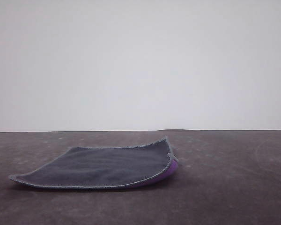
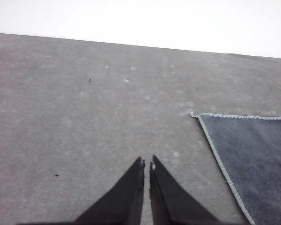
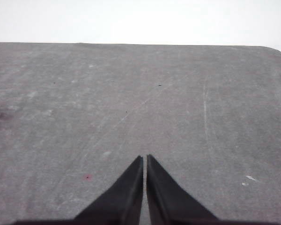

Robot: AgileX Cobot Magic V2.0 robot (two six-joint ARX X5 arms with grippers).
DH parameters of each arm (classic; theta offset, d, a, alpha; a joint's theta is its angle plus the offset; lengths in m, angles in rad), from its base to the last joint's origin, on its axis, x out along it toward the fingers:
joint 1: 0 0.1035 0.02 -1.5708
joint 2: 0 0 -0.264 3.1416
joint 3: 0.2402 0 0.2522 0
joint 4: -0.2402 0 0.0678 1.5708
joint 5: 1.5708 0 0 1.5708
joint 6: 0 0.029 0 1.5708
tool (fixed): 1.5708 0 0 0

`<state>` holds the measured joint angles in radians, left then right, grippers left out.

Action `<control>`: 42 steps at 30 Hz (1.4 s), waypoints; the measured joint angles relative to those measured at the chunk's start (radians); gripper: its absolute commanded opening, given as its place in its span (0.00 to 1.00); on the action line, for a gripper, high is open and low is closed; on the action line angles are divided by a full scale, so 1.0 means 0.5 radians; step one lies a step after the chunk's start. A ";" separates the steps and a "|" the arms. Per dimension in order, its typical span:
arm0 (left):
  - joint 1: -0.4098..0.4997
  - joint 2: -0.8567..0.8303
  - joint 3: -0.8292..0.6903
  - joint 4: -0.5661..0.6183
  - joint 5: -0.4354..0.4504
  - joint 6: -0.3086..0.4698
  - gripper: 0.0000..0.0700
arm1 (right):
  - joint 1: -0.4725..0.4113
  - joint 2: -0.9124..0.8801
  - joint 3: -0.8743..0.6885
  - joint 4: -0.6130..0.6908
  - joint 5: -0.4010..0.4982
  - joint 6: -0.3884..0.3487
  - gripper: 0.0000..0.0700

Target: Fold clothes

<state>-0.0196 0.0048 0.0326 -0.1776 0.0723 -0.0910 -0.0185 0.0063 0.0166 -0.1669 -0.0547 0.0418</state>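
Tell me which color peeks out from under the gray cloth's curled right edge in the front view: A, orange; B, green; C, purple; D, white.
C: the cloth lies dark grey face up on the table, and a bright purple underside shows along its lifted right edge.

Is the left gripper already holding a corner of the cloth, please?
No, in the left wrist view the left gripper is shut with nothing between its tips, over bare table beside the cloth.
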 measured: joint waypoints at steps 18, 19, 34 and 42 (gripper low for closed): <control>0.000 0.000 0.000 0.000 0.000 -0.001 0.01 | 0.000 0.000 0.000 0.001 -0.001 0.001 0.01; 0.000 0.000 0.000 0.000 0.000 -0.001 0.01 | 0.000 0.000 0.000 0.001 -0.001 0.000 0.01; -0.001 0.001 0.016 -0.010 -0.035 -0.102 0.01 | 0.000 0.000 0.010 -0.012 -0.001 0.091 0.01; 0.000 0.155 0.503 0.020 -0.103 -0.287 0.01 | 0.000 0.098 0.414 -0.027 -0.002 0.304 0.01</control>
<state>-0.0196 0.0821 0.2839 -0.1677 0.0208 -0.2344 -0.0185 0.0553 0.2236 -0.1804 -0.0556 0.1939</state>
